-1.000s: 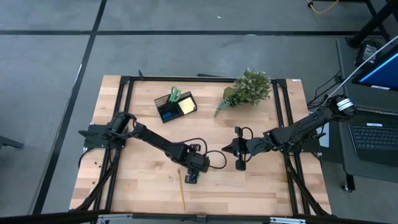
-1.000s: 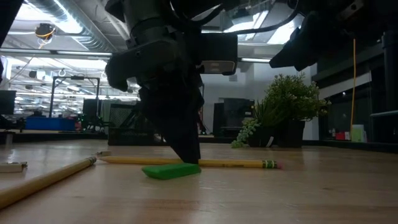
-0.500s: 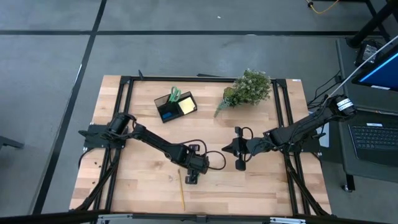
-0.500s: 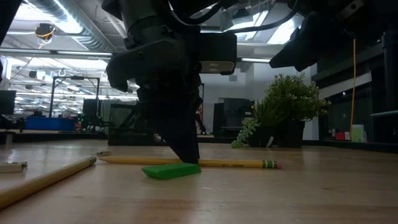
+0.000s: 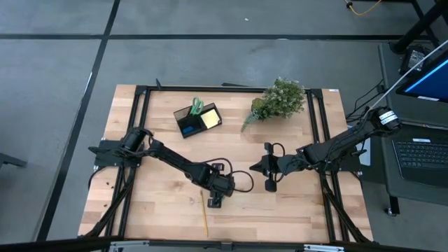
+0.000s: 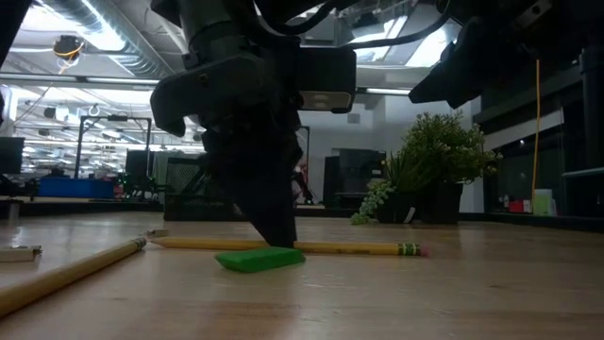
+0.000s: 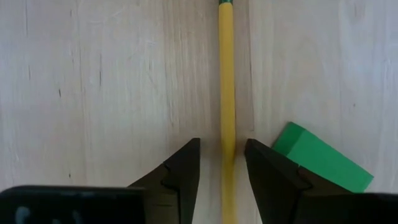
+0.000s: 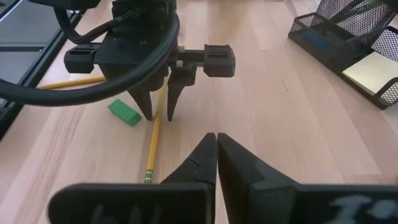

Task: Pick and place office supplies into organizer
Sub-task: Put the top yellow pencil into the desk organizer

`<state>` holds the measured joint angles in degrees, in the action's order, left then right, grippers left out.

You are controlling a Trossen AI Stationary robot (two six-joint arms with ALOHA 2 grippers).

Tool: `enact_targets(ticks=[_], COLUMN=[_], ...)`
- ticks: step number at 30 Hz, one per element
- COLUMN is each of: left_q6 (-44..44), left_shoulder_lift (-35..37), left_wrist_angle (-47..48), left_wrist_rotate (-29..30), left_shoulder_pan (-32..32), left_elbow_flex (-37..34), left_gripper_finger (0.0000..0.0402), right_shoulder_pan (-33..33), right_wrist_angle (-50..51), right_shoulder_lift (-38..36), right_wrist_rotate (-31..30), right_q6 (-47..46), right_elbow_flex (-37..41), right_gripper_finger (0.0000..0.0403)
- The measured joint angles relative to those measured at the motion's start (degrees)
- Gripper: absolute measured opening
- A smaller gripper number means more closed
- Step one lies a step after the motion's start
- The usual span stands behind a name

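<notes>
Left gripper (image 7: 222, 163) down at the tabletop, fingers spread astride a yellow pencil (image 7: 226, 74), green block (image 7: 317, 158) just beside. Pickup step; next likely calls for closing squarely on the pencil, lifting toward the organizer (image 5: 198, 118). Right gripper (image 8: 216, 152) pressed together, waiting nearby.

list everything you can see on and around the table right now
pencil: one, yellow, flat on the table between the left end effector's fingers
second pencil: one, yellow, on the table nearby
green block: one, on the table beside the first pencil
organizer: one, black, far part of the table
scissors: one pair, green handles, in the organizer
sticky-note pad: one, pale yellow, in the organizer
blue block: one, in the organizer
plant: one, leafy green, far right of the table
laptop: one, dark, off the table's right
left end effector: open, astride the pencil
right end effector: shut, mid-table, waiting
</notes>
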<state>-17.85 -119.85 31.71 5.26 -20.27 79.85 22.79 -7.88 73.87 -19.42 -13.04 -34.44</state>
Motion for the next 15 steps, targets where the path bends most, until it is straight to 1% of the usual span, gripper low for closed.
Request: enact_targets(ticks=[15], left_q6=[0.9], left_shoulder_lift=[-1.1], left_wrist_angle=[0.8], left_wrist_rotate=[-0.5], left_shoulder_pan=[0.0], left_elbow_flex=[0.2], left_gripper_finger=[0.0121], right_shoulder_pan=[0.0], right_wrist_angle=[0.0], right_shoulder_lift=[0.0], right_wrist_rotate=[0.0], right_q6=[0.0], right_elbow_flex=[0.0], right_gripper_finger=[0.0016])
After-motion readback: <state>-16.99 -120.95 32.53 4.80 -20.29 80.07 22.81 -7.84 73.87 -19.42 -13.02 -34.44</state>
